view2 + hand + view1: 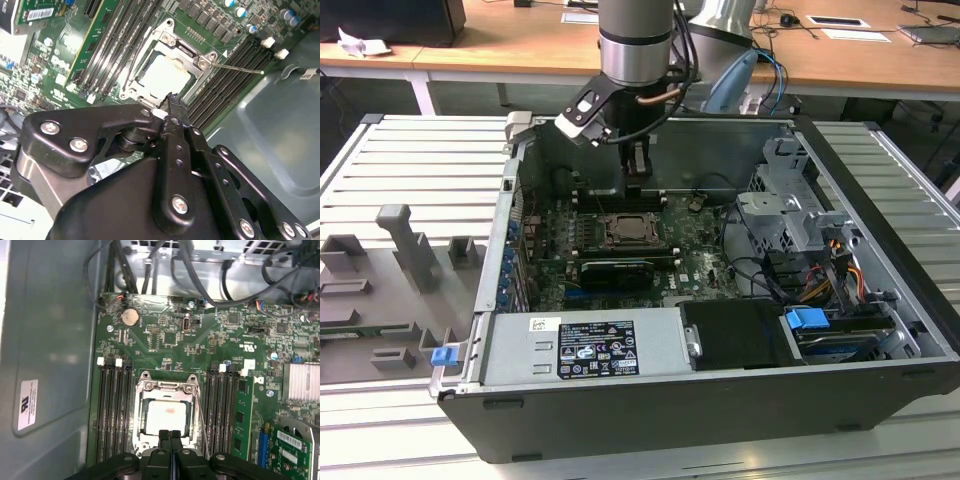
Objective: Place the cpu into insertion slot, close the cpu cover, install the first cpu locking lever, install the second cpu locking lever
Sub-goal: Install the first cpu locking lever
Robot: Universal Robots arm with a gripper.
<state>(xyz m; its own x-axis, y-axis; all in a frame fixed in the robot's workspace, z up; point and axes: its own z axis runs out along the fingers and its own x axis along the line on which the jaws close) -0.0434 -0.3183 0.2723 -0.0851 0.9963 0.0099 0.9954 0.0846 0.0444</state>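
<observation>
**Cpu seated in its slot, cover down**

The cpu [166, 416] — a flat square chip with a pale silvery-beige top — lies level in the insertion slot [632, 232], a small square socket on the green circuit board [165, 347]. The cpu cover [165, 388], a thin silvery metal frame, lies flat over it, and the chip's top shows through the cut-out centre. One locking lever [200, 425], a thin wire rod, slants away from the frame's side and is not tucked against it.

We see the pale silvery square cpu [166, 415] framed by the thin silvery metal cpu cover [165, 387], with the black gripper [170, 436] pinched together just beside it.
</observation>
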